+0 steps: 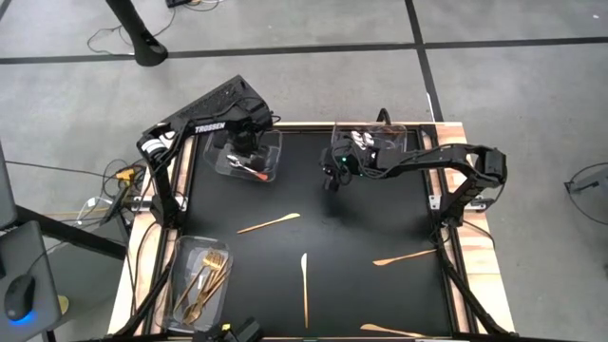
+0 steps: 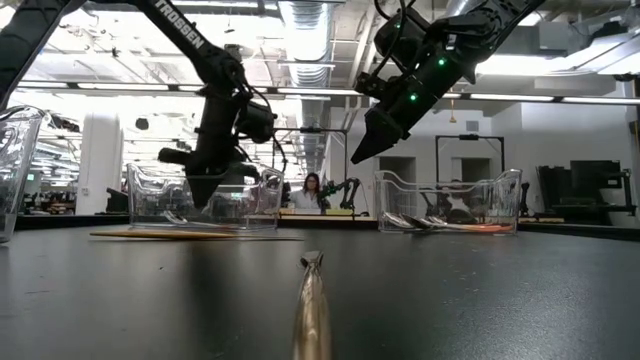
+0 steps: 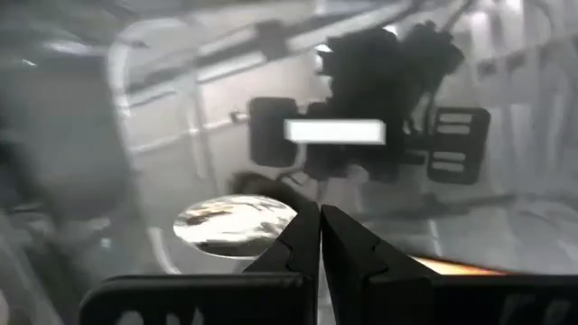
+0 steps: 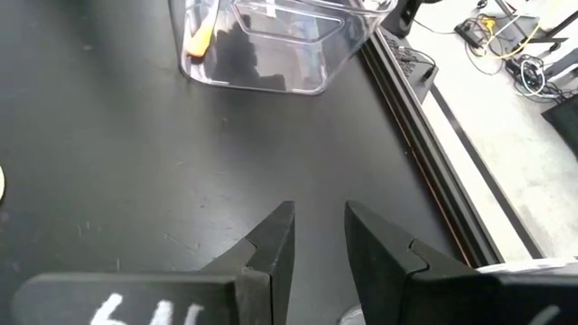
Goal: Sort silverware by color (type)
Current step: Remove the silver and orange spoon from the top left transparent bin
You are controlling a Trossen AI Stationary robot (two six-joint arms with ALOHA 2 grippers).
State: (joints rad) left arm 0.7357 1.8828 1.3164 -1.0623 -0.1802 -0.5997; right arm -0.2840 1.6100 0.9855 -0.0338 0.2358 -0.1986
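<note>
1. Closest to where I stand, slim gold knives lie flat on the matte black worktop. They look light, stiff and smooth, so likely slippery. I would pinch one across the narrow mid-length of the handle, since it sits so low to the surface.

2. At the near left corner a clear plastic tray holds several gold forks, thin and glossy, piled loosely together.

3. More knives lie scattered mid-worktop, one left of centre and one toward the right edge, well apart from each other.

4. Farther back, the right end effector hangs over bare worktop with its fingers parted and nothing between them.

5. At the far left, the left end effector is down inside a second clear tray, fingers pressed shut. A silver-headed spoon with an orange-red handle lies there; I cannot tell whether it is pinched. Its rounded bowl looks polished.

6. The far right tray, rigid and transparent, holds more spoons.
</note>
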